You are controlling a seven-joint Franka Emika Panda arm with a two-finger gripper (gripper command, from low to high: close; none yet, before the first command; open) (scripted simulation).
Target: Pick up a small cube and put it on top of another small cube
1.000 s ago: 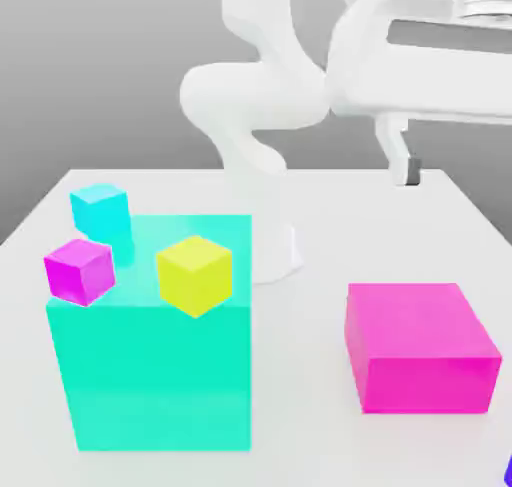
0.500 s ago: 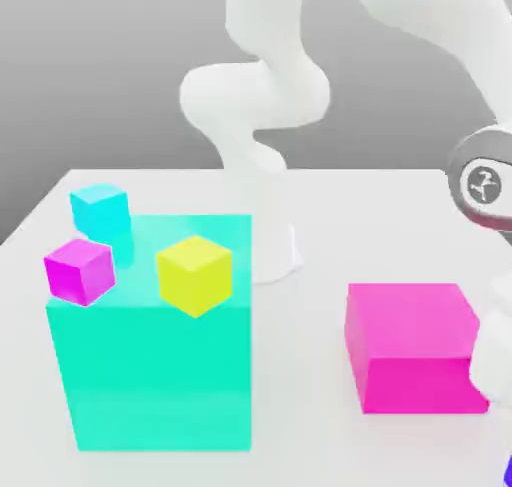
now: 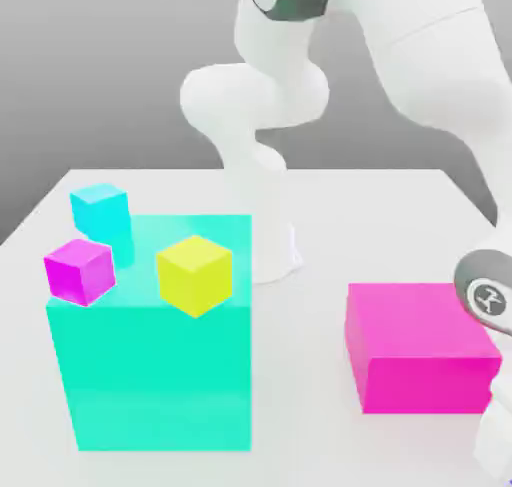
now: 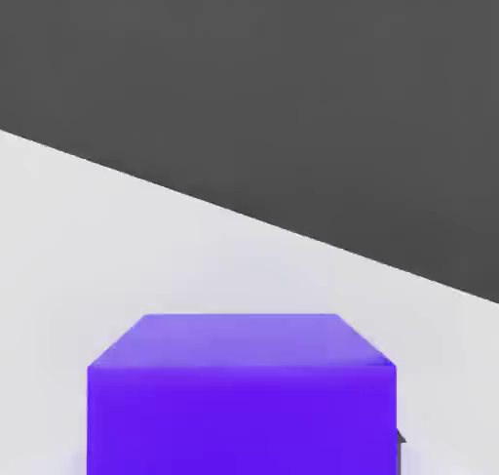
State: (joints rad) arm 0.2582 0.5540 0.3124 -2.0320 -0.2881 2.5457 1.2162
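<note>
The small indigo-blue cube (image 4: 242, 395) sits close in front of the hand camera, resting on the white table (image 4: 117, 239). In the exterior view my arm has come down at the lower right corner, and its wrist (image 3: 488, 295) and hand (image 3: 497, 440) cover the spot where that cube lies. A light cyan small cube (image 3: 100, 208) and a magenta small cube (image 3: 78, 271) rest at the far left, on the tall teal block (image 3: 150, 375).
A yellow cube (image 3: 194, 274) sits on top of the teal block. A large magenta block (image 3: 420, 347) stands just to the exterior view's left of my hand. The robot base (image 3: 268, 250) rises at the back middle of the white table (image 3: 300, 395).
My arm has swung down from the upper right to the table's lower right corner. The hand now covers the indigo sliver that showed at that corner. The other cubes have not moved.
</note>
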